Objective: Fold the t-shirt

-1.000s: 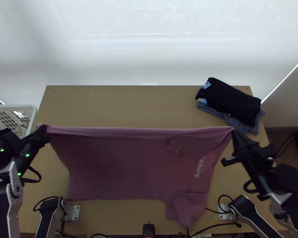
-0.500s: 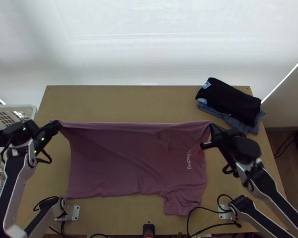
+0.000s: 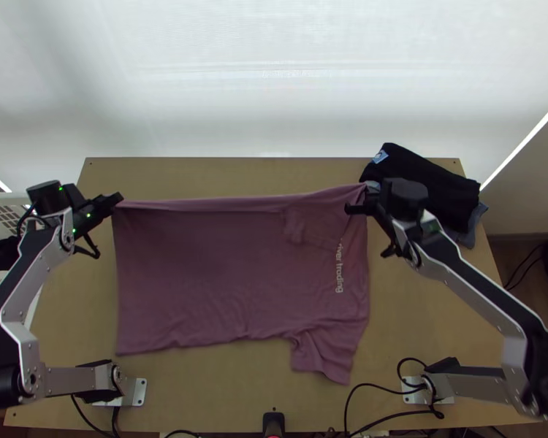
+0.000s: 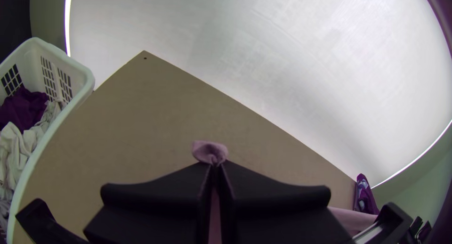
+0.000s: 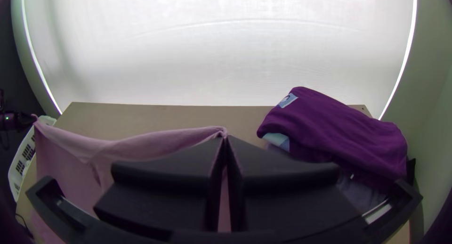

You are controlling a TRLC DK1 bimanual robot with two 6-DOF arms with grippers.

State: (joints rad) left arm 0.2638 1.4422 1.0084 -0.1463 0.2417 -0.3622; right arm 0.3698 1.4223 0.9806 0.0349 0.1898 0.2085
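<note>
Two ends of tee's (image 3: 201, 270) edge clamped, L claw (image 4: 215, 166) on one, R claw (image 5: 226, 138) on other; cloth hangs btwn claws, lower part prob. on desk (image 3: 223, 175). Est. early: roughly spread, main folds left.

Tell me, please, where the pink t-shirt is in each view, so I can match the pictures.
Top view: the pink t-shirt is over the middle of the table, one edge stretched between the tools.
Left wrist view: its bunched corner pokes out of the left tool.
Right wrist view: its stretched edge runs from the right tool towards the left arm.
Shared landmark: the white basket.
</note>
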